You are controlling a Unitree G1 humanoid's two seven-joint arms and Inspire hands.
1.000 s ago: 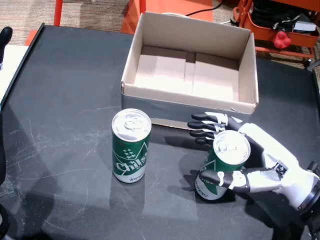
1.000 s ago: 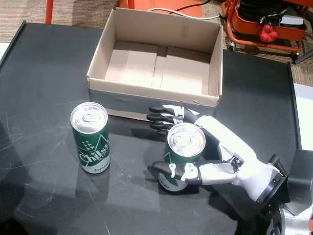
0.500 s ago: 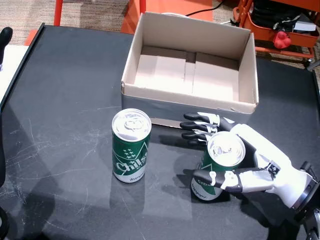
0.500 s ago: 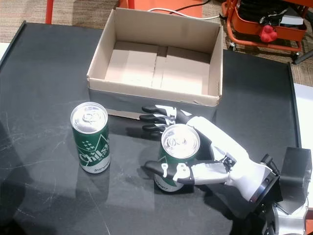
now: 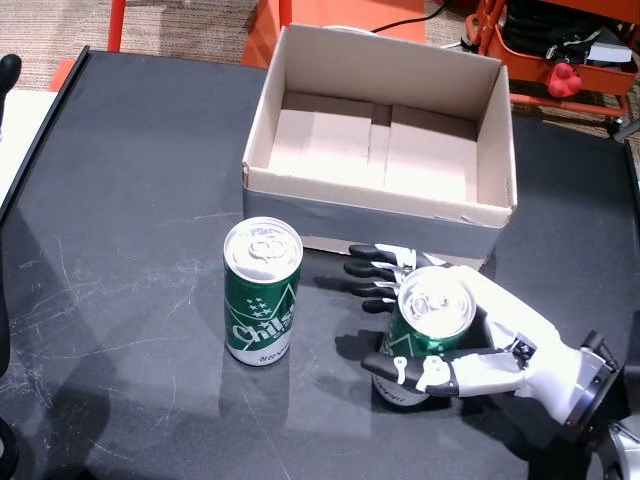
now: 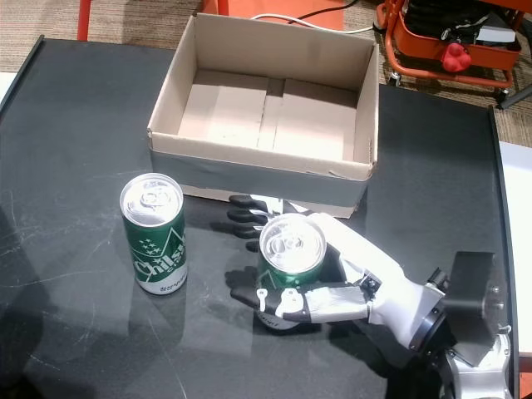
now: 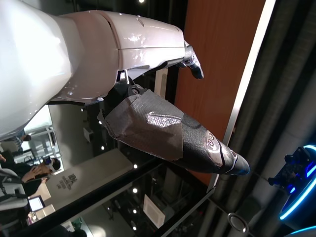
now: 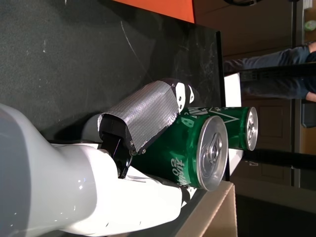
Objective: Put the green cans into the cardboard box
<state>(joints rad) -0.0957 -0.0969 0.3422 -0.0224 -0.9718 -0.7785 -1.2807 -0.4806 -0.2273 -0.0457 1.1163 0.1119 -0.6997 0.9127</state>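
One green can (image 5: 262,291) stands alone on the black table (image 5: 120,200), left of the right hand (image 5: 470,340). That hand is open around a second can (image 5: 425,320), thumb in front, fingers (image 5: 375,270) behind, just in front of the empty box (image 5: 380,140). The left hand (image 7: 148,123) is off the table; it is open.

Black scratched table (image 5: 120,200); carpet (image 5: 180,25) and orange cart (image 5: 560,50) beyond.
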